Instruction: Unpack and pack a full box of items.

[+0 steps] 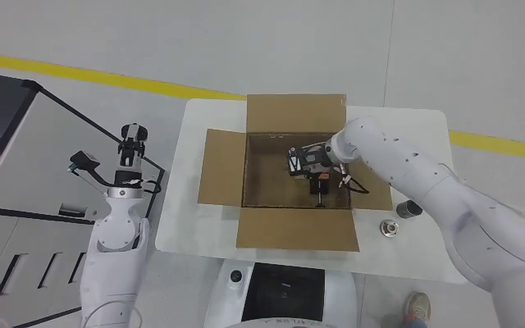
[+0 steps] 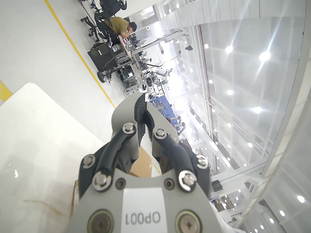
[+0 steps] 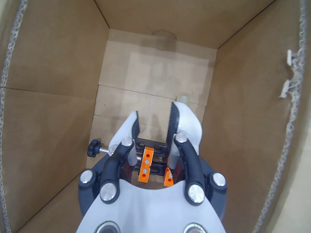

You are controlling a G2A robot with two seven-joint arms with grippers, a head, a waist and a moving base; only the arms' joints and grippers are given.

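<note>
An open cardboard box [image 1: 297, 215] stands in the middle of the white table [image 1: 197, 221]. On its floor, near the right wall, lies a black and orange clamp [image 1: 318, 187] with a black screw knob [image 3: 93, 147]. My right gripper [image 3: 154, 120] is lowered inside the box, right above the clamp [image 3: 147, 161]. Its fingers [image 3: 175, 115] are open and nothing is between the tips. The rest of the box floor [image 3: 155, 73] holds see-through items. My left gripper [image 2: 143, 115] is held off the table's left side [image 1: 131, 135], shut on nothing, pointing away from the table.
Two small round metal parts [image 1: 408, 210] [image 1: 388, 227] stand on the table to the right of the box. All of the box's flaps are folded outward. A corner of the box [image 2: 143, 163] and the table's edge [image 2: 36, 134] show behind the left gripper.
</note>
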